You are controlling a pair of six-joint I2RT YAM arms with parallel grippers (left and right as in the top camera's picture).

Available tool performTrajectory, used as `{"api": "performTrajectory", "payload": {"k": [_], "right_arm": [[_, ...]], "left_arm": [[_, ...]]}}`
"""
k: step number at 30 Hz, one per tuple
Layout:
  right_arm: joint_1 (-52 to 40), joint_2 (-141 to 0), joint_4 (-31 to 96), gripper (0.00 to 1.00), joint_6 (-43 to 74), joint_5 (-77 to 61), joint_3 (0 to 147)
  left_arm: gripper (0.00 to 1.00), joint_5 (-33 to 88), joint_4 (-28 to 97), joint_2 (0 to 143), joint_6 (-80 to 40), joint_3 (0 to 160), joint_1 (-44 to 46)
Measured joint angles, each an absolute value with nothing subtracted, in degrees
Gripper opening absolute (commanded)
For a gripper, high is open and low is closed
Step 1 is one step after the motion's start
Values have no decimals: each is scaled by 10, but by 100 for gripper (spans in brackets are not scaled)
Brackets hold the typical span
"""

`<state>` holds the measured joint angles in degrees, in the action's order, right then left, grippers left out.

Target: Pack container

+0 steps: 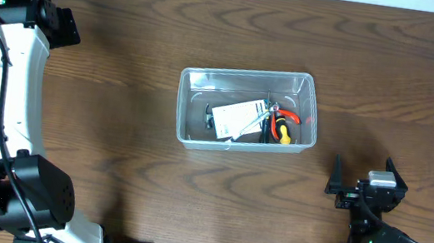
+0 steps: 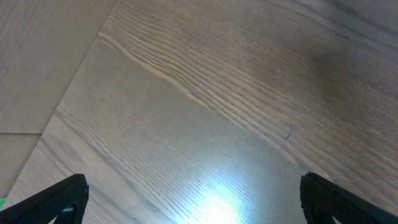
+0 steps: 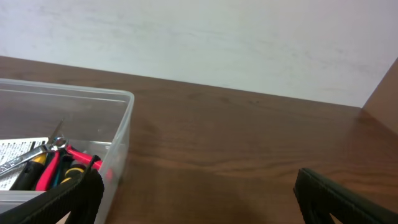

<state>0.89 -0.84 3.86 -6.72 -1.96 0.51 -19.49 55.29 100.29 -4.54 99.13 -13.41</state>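
The container (image 1: 194, 106), a clear rectangular bin, sits mid-table. Inside lie a white printed card (image 1: 238, 117), red-handled pliers (image 1: 283, 118) and a yellow-and-black tool (image 1: 283, 133). It also shows at the left of the right wrist view (image 3: 121, 134) with the tool handles (image 3: 62, 165) inside. My left gripper (image 1: 63, 26) is open and empty at the table's far left, well away from the bin; the left wrist view shows only bare wood between its fingers (image 2: 193, 199). My right gripper (image 1: 360, 181) is open and empty, near the front edge, right of the bin (image 3: 199, 199).
The wooden table (image 1: 121, 84) runs to a pale wall at the back (image 3: 217, 43). The left arm's white link (image 1: 11, 86) stretches along the left side. Both arm bases stand at the front edge.
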Motion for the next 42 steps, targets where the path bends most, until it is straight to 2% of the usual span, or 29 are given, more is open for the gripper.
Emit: {"api": "performTrajectory", "payload": {"k": [31,35,42], "right_arm": [[9,-8,39,99,-67,-20,5],[9,-8,39,99,-67,-20,5],[9,-8,39,99,-67,-20,5]], "left_arm": [[99,-195,548,998,-45,991,-134],[98,-182,508,956,-55,991,-133],[98,-146,446,788,-119,990,-129]]}}
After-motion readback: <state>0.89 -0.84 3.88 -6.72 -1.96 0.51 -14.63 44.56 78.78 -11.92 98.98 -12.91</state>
